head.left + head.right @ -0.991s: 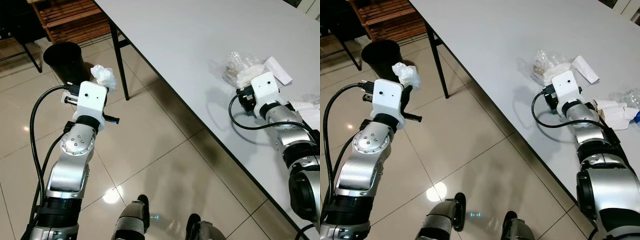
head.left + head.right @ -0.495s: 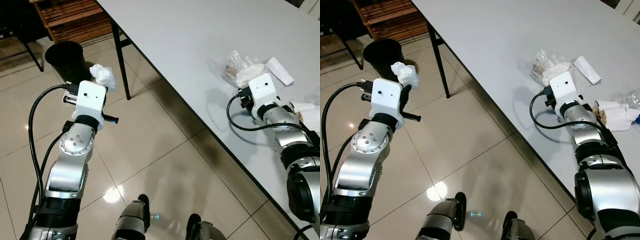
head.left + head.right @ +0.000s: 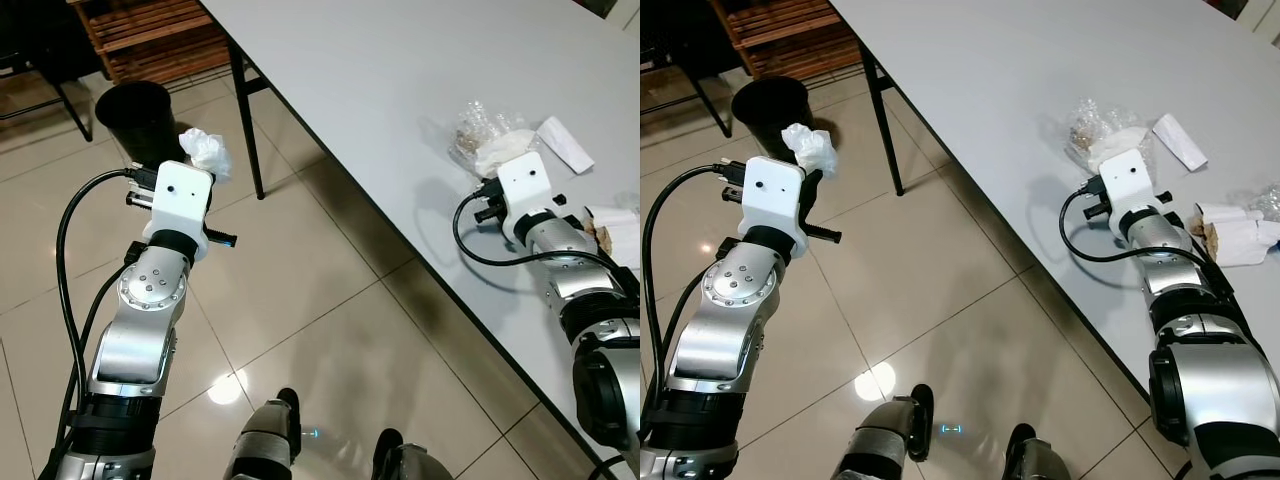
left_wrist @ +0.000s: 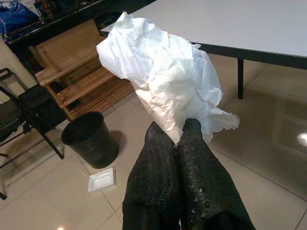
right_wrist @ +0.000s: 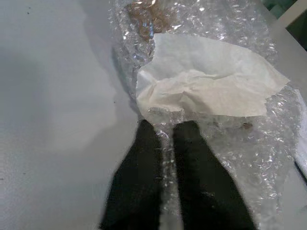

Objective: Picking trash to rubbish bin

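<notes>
White crumpled paper [image 4: 163,81] is pinched in my left hand [image 4: 175,139]; the two black fingers [image 4: 153,158] are pressed together on its lower edge, and the rest of the paper stands up above the tips. I hold this hand over the tiled floor [image 3: 300,290], out beside the table edge. The black rubbish bin [image 3: 138,112] stands on the floor just beyond it, near a wooden rack [image 3: 150,35] and the leg of a dark chair [image 4: 29,120]. A small white square dish [image 4: 101,180] lies on the tiles close to the bin.

My right hand [image 5: 165,132] rests over the grey table [image 3: 380,70]. Its fingers [image 5: 144,163] are nearly together, with a thin fold of clear bubble wrap [image 5: 216,143] caught between the tips. On the wrap, just in front of the tips, lies a creased piece of pale paper [image 5: 206,81]. Further along the table, to the right, I see a flat white slip [image 3: 1180,140] and a bundle of white wrappers [image 3: 1235,232], apart from the wrap.
</notes>
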